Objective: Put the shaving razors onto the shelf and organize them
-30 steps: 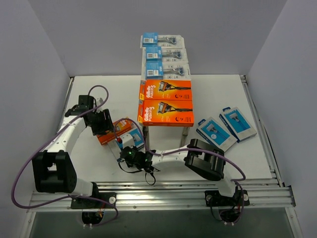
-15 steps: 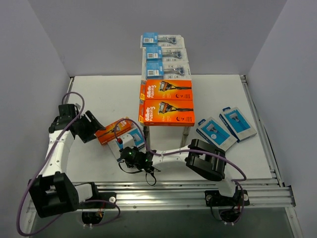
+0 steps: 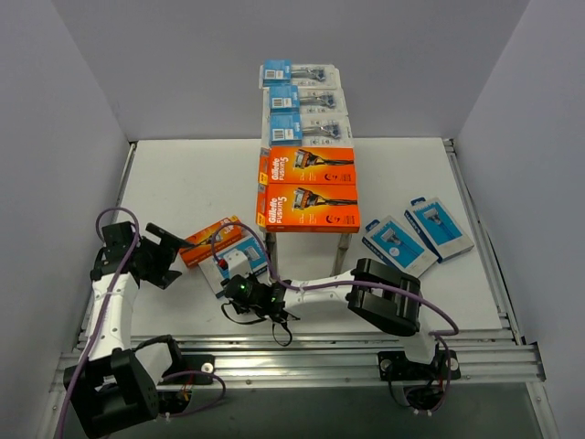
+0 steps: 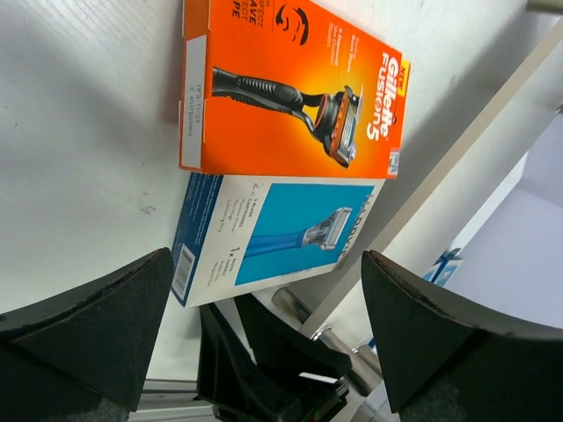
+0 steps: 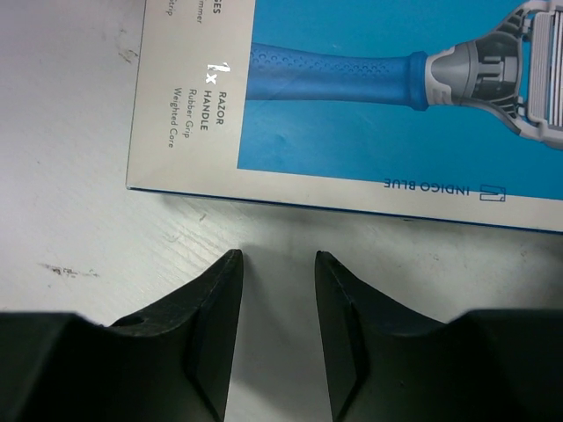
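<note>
Withdrawn to lower left since the earlier frame: left arm (image 3: 114,302), its left gripper (image 3: 175,256) spread wide, empty. Centre: shelf (image 3: 343,245); orange box (image 4: 290,88) and blue-and-white box (image 5: 369,97) lie on the table (image 3: 183,174) just left of it. Lower centre: right gripper (image 5: 277,264) part-open, empty, at the blue-and-white box's edge. Risk: flat box slides away, jaws pinching nothing.

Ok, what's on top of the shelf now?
Two orange boxes nearest, three blister packs behind them. They cover the shelf top; what lies under it is hidden.
</note>
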Available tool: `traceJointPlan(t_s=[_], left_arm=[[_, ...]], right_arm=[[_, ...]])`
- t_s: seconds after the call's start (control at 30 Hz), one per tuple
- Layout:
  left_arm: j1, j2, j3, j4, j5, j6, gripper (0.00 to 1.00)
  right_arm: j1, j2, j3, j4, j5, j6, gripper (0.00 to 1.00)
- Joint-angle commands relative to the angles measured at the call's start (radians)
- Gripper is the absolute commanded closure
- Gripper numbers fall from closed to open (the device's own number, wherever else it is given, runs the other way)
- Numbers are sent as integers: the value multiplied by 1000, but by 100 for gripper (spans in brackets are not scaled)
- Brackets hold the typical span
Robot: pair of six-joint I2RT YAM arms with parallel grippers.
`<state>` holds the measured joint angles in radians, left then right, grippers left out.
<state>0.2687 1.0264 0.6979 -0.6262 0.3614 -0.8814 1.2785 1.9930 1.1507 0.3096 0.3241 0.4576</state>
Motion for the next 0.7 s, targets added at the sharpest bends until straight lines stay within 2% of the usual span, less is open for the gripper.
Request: traceJointPlan(t_s=[0.0,0.33,0.53,0.67], left_arm=[[23,-32,-34,88,8,-91,3],[55,-52,-175,244,28,-223,6],[72,-91,-238,363,5,-247,6],[75,-78,-284,448,7,-266,6]], right_arm=[[-1,-66,-19,-27,30,6,65],[-1,-88,-28,-24,0,7,55],[-1,-88,-31,-29,-10,4,44],[-1,-83,-31,-29,-19,6,40]])
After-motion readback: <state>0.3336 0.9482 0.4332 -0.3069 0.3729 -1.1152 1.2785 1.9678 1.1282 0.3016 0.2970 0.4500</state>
